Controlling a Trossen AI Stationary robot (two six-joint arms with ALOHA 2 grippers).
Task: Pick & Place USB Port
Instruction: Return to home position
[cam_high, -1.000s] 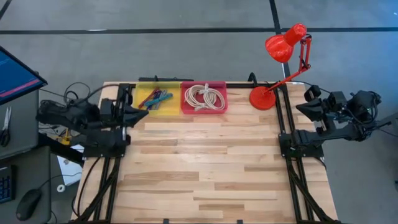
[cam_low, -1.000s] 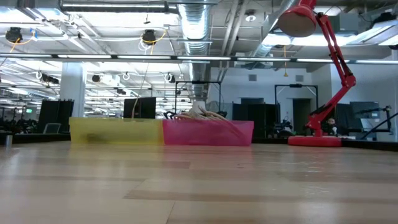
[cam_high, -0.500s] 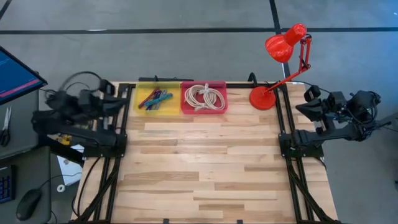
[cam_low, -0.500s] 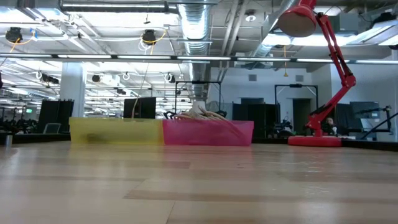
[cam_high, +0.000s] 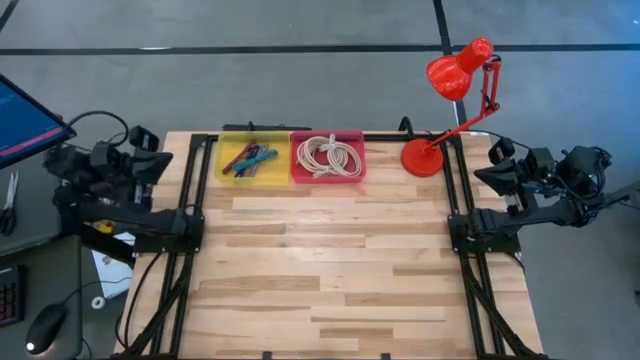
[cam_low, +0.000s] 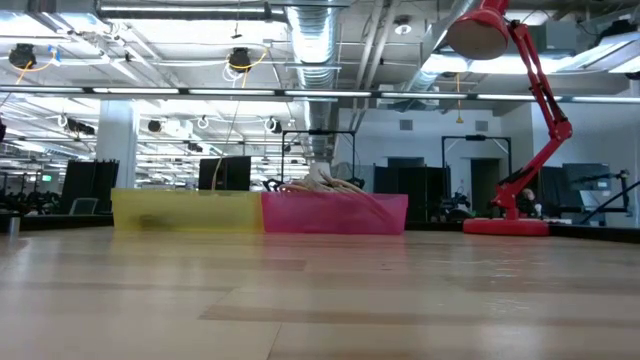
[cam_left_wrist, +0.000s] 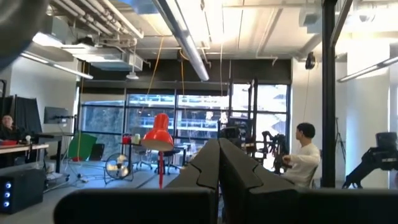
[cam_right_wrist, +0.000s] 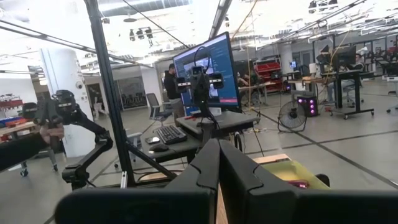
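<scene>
The near half of the wooden table (cam_high: 330, 270) is bare boards, with the black frames of the two arms running along its left and right edges.

Further back, the left gripper (cam_high: 165, 165) sits folded off the table's left edge and points in toward the bins. In its wrist view the two dark fingers (cam_left_wrist: 205, 168) are pressed flat together with nothing between them. The right gripper (cam_high: 480, 173) sits off the right edge, beside the lamp's base. It is also pinched closed and holds nothing, its fingers (cam_right_wrist: 205, 168) meeting in a single seam.

At the far edge two bins stand touching side by side. The yellow bin (cam_high: 255, 181) on the left holds the coloured charger cables (cam_high: 250, 158) in a loose bunch. The pink bin (cam_high: 328, 180) on the right holds a pale coiled cable (cam_high: 330, 155), and in the low view its loops (cam_low: 325, 182) rise above the rim. The charger cables lie near the left gripper, with the frame rail between them, and well apart from the right gripper.

A red lamp (cam_high: 455, 75) stands at the far right corner, its head raised beyond the table's edge.

Beyond the table, the left wrist view shows a seated person (cam_left_wrist: 303, 155). The right wrist view shows a lit monitor (cam_right_wrist: 205, 71) on a desk.
</scene>
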